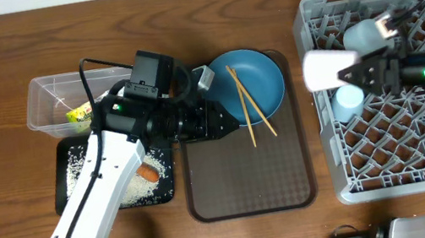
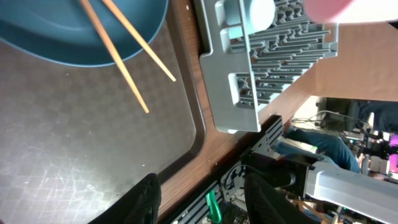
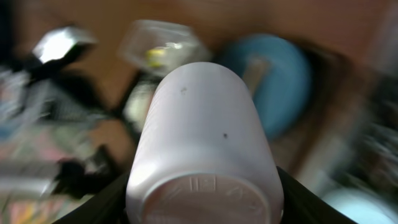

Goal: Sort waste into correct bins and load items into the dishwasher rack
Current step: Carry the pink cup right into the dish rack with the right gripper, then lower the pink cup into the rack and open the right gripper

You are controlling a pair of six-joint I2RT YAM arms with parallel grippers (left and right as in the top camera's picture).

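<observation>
Pale pink cup (image 1: 328,68): long axis horizontal, base toward right gripper (image 1: 352,71)
Right jaws: clamped on cup
Left gripper (image 2: 202,196): jaws spread apart

chopsticks (image 1: 249,105) on plate (image 1: 269,84) | plate on tray (image 1: 247,177) | rack (image 1: 405,148) right of tray

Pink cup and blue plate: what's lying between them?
Overhead, only the brown tray's rim and bare wooden table separate pink cup from blue plate.
</observation>
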